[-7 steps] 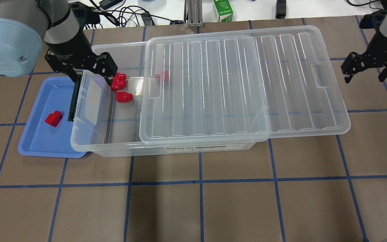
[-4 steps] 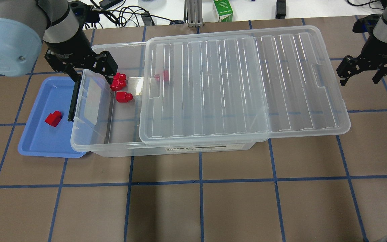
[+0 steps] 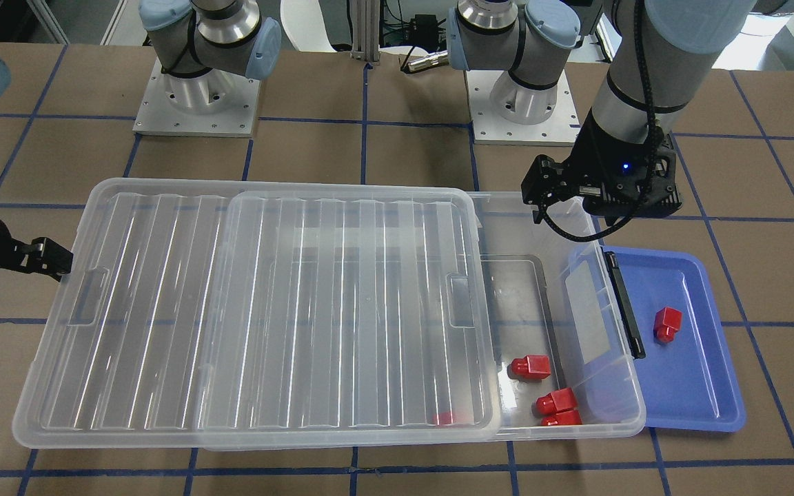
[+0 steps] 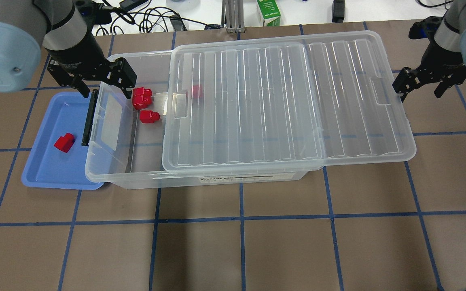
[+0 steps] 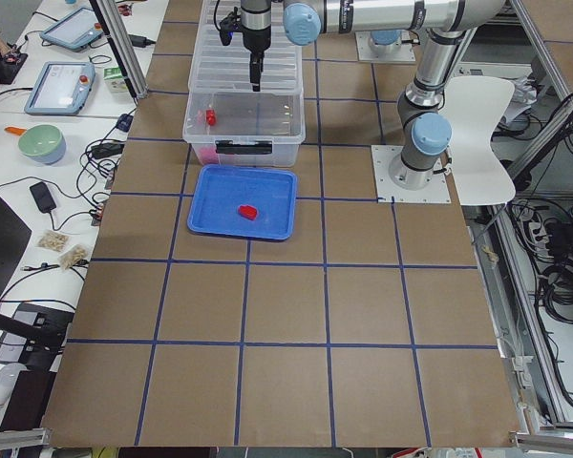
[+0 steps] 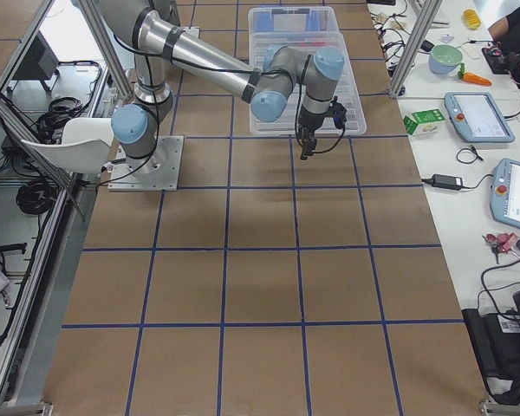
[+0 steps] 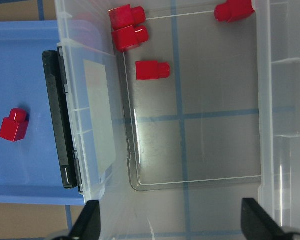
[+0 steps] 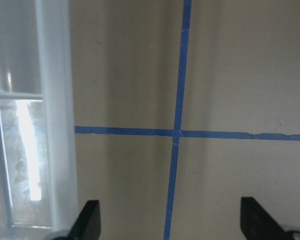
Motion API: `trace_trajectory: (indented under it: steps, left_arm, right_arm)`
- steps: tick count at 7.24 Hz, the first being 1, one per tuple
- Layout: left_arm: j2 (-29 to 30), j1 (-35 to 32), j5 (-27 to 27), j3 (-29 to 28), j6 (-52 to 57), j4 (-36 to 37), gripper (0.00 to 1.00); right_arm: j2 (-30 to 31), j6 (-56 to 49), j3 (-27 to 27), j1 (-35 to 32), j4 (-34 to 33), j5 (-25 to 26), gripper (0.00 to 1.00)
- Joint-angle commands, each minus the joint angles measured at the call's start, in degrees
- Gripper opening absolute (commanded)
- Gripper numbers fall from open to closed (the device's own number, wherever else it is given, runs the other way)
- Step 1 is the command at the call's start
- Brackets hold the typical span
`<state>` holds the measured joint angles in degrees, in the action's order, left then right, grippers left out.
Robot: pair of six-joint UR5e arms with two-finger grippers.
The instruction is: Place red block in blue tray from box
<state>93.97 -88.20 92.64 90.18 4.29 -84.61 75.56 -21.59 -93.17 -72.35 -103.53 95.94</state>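
Note:
One red block (image 4: 64, 142) lies in the blue tray (image 4: 43, 169), also seen in the left wrist view (image 7: 13, 124). The clear box (image 4: 144, 165) stands right of the tray and overlaps its edge. Its ribbed lid (image 4: 257, 101) is slid to the right, leaving the left end uncovered. Three red blocks (image 4: 142, 99) lie in the uncovered end; another block (image 4: 196, 91) shows through the lid. My left gripper (image 4: 105, 87) is open and empty above the box's left end. My right gripper (image 4: 420, 87) is open and empty at the lid's right edge.
The box's black latch (image 4: 88, 119) hangs over the tray. A green carton (image 4: 268, 12), cables (image 4: 152, 18) and an aluminium post (image 4: 233, 16) sit past the table's far edge. Brown table with blue tape lines (image 4: 241, 242) lies in front of the box.
My right gripper has moved left to the lid's right edge, and the lid has slid a little left. My left gripper has shifted slightly back and left. The blocks have not moved.

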Motion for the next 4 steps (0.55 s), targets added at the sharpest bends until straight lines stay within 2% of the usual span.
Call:
trace_trajectory:
  steps: [1, 4]
  left_arm:
    - [0.07, -0.13, -0.01, -0.78, -0.77, -0.29, 1.0]
    - [-0.2, 0.22, -0.01, -0.7, -0.95, -0.29, 1.0]
  right_arm:
    - [0.02, 0.4, 0.01, -2.17, -0.01, -0.05, 1.0]
    - [-0.06, 1.28, 0.01, -6.03, -0.01, -0.22, 1.0]
